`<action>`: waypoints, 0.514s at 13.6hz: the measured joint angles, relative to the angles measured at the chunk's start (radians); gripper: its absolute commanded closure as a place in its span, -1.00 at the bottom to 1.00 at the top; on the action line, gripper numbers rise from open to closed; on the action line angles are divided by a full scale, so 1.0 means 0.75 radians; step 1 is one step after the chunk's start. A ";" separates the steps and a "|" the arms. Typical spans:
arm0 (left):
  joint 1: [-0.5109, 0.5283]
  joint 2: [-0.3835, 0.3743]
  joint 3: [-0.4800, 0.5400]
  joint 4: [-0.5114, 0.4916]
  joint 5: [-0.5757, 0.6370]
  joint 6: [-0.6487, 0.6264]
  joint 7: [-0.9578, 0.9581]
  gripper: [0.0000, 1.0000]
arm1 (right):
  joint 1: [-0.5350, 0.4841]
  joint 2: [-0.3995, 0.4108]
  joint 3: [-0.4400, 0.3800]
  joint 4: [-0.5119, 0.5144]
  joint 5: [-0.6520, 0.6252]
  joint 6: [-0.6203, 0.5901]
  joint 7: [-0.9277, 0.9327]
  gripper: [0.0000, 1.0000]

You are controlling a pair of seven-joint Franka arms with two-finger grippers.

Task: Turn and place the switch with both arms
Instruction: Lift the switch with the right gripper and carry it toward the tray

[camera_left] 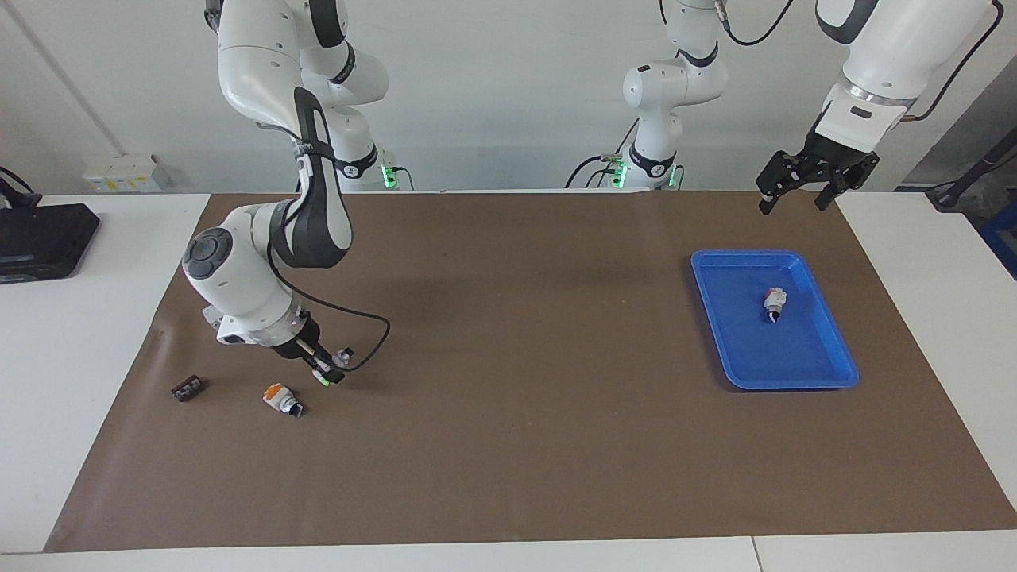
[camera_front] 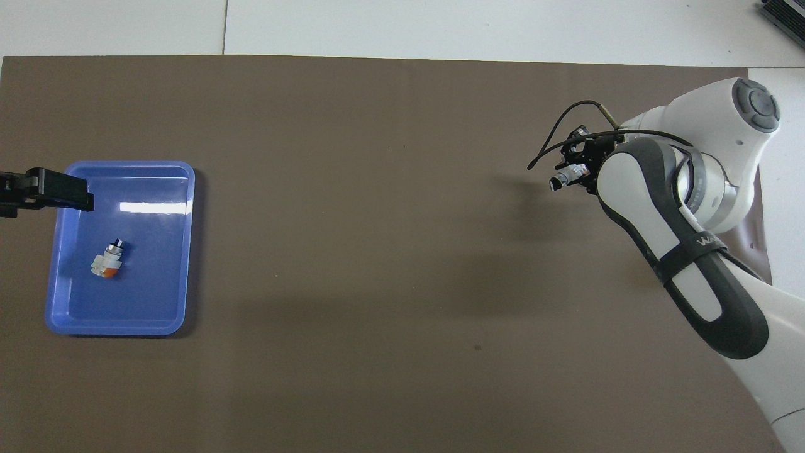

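Observation:
My right gripper (camera_left: 327,370) is shut on the switch (camera_left: 324,379), a small white cylinder with a green end, and holds it just above the brown mat, beside the orange-capped switch (camera_left: 282,399). In the overhead view the switch (camera_front: 566,175) sticks out of the right gripper (camera_front: 580,171) with its black tip toward the mat's middle. My left gripper (camera_left: 795,200) is open and empty, waiting up in the air over the mat by the blue tray's (camera_left: 826,373) robot-side edge. It shows at the overhead view's edge (camera_front: 56,189).
A white switch with red marking (camera_left: 774,303) lies in the blue tray (camera_front: 182,251). A small black part (camera_left: 187,388) lies on the mat toward the right arm's end. A black device (camera_left: 40,238) sits on the white table there.

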 measured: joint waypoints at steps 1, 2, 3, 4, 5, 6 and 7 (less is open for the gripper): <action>0.000 0.000 0.000 0.000 0.000 0.000 0.000 -1.00 | 0.019 -0.030 0.031 0.008 0.037 -0.012 0.084 1.00; 0.000 0.000 0.000 0.000 0.000 0.000 0.000 -1.00 | 0.040 -0.064 0.067 0.012 0.089 -0.017 0.175 1.00; 0.000 0.000 0.000 0.000 0.000 0.000 0.000 -1.00 | 0.058 -0.095 0.098 0.018 0.148 -0.019 0.271 1.00; 0.000 0.000 0.000 0.000 0.000 0.000 0.000 -1.00 | 0.066 -0.115 0.143 0.027 0.199 -0.019 0.351 1.00; 0.000 0.000 0.000 0.000 0.000 0.000 0.000 -1.00 | 0.071 -0.125 0.193 0.038 0.232 -0.018 0.437 1.00; 0.000 0.000 0.000 0.000 0.000 0.000 0.000 -1.00 | 0.084 -0.125 0.241 0.046 0.272 0.000 0.515 1.00; 0.000 0.000 0.000 0.000 0.000 0.000 0.000 -1.00 | 0.110 -0.123 0.275 0.048 0.340 0.049 0.563 1.00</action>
